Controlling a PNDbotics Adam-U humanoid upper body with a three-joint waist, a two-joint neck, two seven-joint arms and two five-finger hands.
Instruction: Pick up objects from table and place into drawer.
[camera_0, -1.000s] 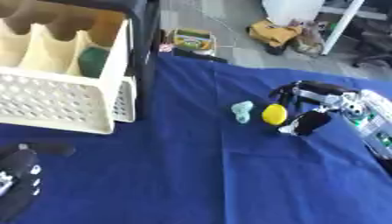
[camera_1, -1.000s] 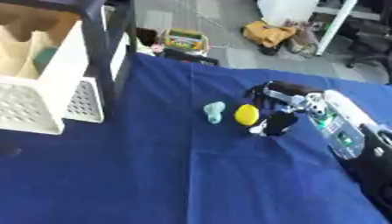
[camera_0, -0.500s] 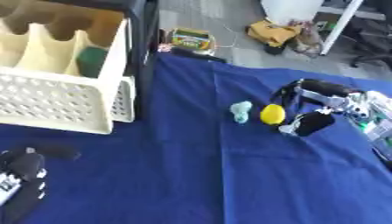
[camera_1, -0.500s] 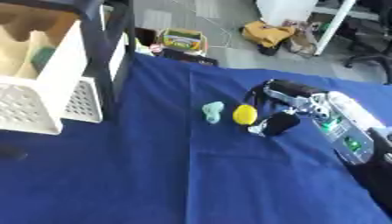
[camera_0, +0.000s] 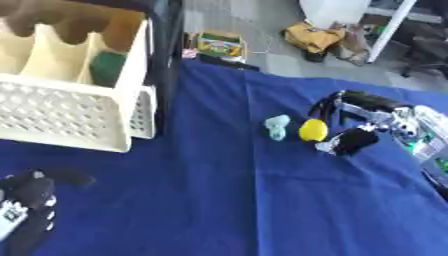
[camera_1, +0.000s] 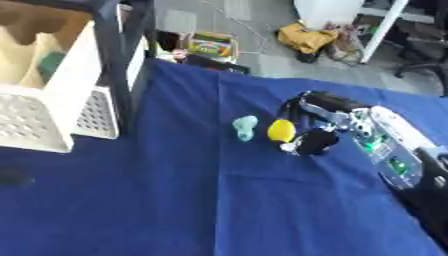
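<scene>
Little has shifted over the past second: the right hand (camera_0: 350, 131) keeps its place beside the yellow object (camera_0: 312, 130), and only the camera's framing has drifted slightly. That hand reaches in from the right edge, its dark fingers (camera_0: 333, 104) arched over and just past the yellow object while the thumb (camera_0: 353, 141) sits low beside it; the fingers are curled part-way and spread around the object rather than closed on it, and whether they touch it cannot be told. Just to the left of the yellow object lies a pale teal object (camera_0: 277, 127), close beside it on the blue-covered surface (camera_0: 219, 200). Well apart, at the upper left, stands the cream drawer (camera_0: 66, 107) with its perforated front and upright dividers, a green item (camera_0: 108, 68) resting in one of its compartments. At the lower left corner the left hand (camera_0: 26, 200) is held above the cloth, its fingers too indistinct to read.
</scene>
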